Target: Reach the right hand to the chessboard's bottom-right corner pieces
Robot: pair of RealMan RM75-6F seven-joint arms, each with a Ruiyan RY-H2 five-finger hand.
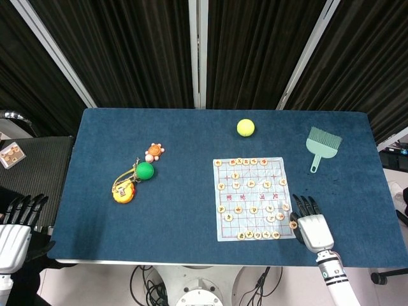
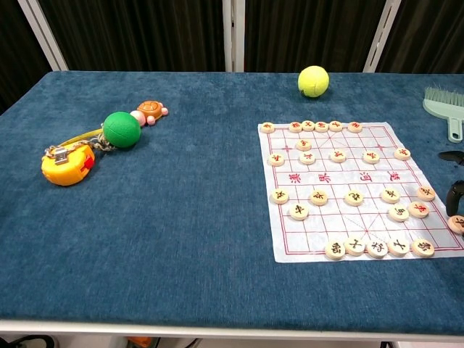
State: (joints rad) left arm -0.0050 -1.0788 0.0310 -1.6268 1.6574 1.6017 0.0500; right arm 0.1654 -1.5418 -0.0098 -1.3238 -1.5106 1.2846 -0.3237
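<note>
Backdrop: black pleated curtains with pale metal struts behind a table (image 1: 191,137) covered in dark blue felt-ish cloth.

Board: the chessboard (image 1: 252,199) is a thin printed sheet lying flat on the right half of the table, long axis running away from the robot, near edge roughly square to the table's front edge.

Corner pieces: the bottom-right corner pieces (image 2: 406,247) are the right end of the near row, plus one disc (image 2: 456,223) that sits just off the sheet's right edge, touching or almost touching a dark fingertip in the chest view.

Right hand: the right hand (image 1: 312,226) lies palm-down just beside the board's bottom-right corner, fingers spread and pointing away from the robot, nothing in it as far as I can see.

Left hand: the left hand (image 1: 16,231) hangs off the table's left end, fingers apart, holding nothing.

Handling guess: the discs look like small, light, stiff wooden pucks – hard and probably a bit slick on that sheet, so they'd skate if nudged. I'd pinch one across its rim, thumb against a finger. The sheet itself looks flimsy – dragging across it would likely shift everything.

Other stuff: tennis ball (image 1: 245,127), green brush (image 1: 320,145), green ball (image 1: 145,171) and yellow toy (image 1: 123,190), all well apart from the action.
</note>
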